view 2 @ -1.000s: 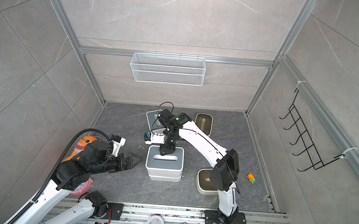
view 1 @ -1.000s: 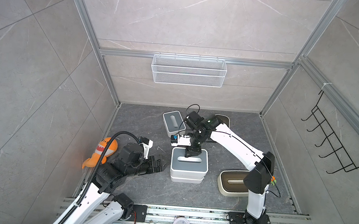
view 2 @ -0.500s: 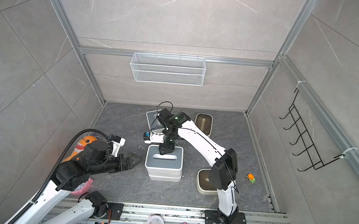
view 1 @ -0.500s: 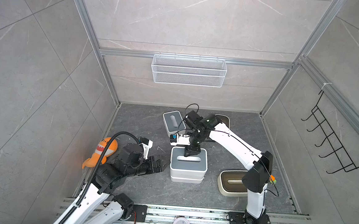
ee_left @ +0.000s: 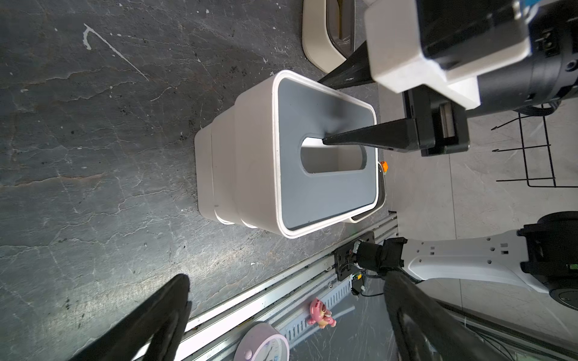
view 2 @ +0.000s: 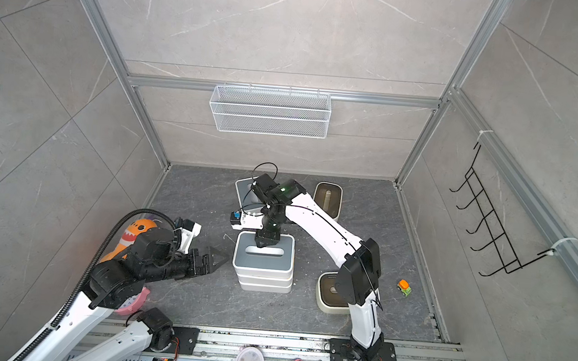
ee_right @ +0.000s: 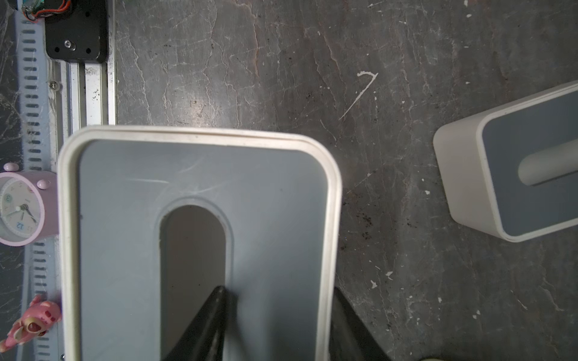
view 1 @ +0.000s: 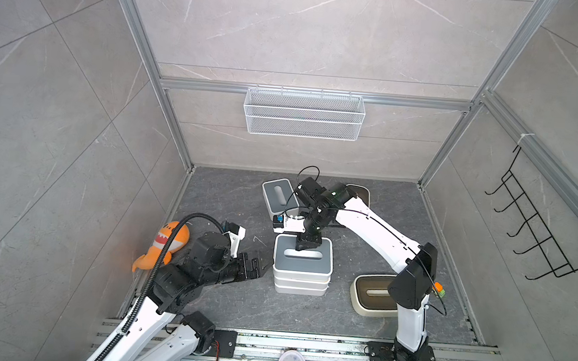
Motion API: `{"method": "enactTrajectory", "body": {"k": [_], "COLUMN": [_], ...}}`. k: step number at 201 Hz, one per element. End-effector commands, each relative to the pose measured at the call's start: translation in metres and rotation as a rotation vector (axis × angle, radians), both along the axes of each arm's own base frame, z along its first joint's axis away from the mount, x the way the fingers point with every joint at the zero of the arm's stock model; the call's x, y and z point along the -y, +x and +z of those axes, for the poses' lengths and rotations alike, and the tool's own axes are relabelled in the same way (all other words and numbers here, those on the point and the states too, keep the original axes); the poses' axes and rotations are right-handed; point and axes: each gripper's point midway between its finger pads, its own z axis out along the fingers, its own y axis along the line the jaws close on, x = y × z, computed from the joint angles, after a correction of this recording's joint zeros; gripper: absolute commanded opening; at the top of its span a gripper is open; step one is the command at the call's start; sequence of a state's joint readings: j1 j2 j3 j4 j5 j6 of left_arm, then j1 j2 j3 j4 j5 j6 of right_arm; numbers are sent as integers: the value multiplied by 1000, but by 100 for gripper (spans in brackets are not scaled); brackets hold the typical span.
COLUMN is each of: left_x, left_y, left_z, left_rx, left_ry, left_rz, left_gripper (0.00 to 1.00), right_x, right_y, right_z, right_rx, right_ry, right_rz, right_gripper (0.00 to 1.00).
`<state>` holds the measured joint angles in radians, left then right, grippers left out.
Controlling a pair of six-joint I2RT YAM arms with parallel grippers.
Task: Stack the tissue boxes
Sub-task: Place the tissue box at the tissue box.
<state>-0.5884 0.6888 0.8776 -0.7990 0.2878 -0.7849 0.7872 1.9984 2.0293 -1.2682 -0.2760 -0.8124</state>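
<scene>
**Top grey-lidded box (view 1: 309, 266) clamped by right gripper (view 1: 306, 247)**

The right gripper grips the box with one finger in its slot and the other outside its far wall. The box sits on two white boxes (view 1: 300, 287) at mid-floor. The left gripper (view 1: 254, 265) hangs spread wide and empty, just left of this stack.

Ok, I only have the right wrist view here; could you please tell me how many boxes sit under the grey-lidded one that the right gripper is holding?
Observer: Two white boxes sit under the grey-lidded box, three tiers in all.
Operator: Thank you. Where is the left gripper?
Observer: The left gripper is open, beside those boxes and clear of them.
Operator: And the cream ones?
Observer: The front cream box lies to the right of the tiers; the back cream box stands near the rear wall.
</scene>
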Motion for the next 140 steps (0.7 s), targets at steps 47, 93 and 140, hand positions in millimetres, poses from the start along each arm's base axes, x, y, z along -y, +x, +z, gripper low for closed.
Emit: {"method": "enactTrajectory", "body": {"k": [47, 93, 140], "left_x": [18, 23, 31], "left_y": [13, 23, 39], "left_z": [1, -10, -11], "left_rx": [9, 11, 52], "left_ry": [-89, -64, -56], "left_rz": [-11, -21, -23], "left_gripper": [100, 99, 99], "right_x": [4, 7, 9], "right_y": [1, 2, 6], "right_z": [-5, -3, 9], "right_rx": [-1, 17, 58], "right_ry": [-36, -40, -12], "right_rz": [-15, -34, -85], "right_gripper": [51, 58, 66]}}
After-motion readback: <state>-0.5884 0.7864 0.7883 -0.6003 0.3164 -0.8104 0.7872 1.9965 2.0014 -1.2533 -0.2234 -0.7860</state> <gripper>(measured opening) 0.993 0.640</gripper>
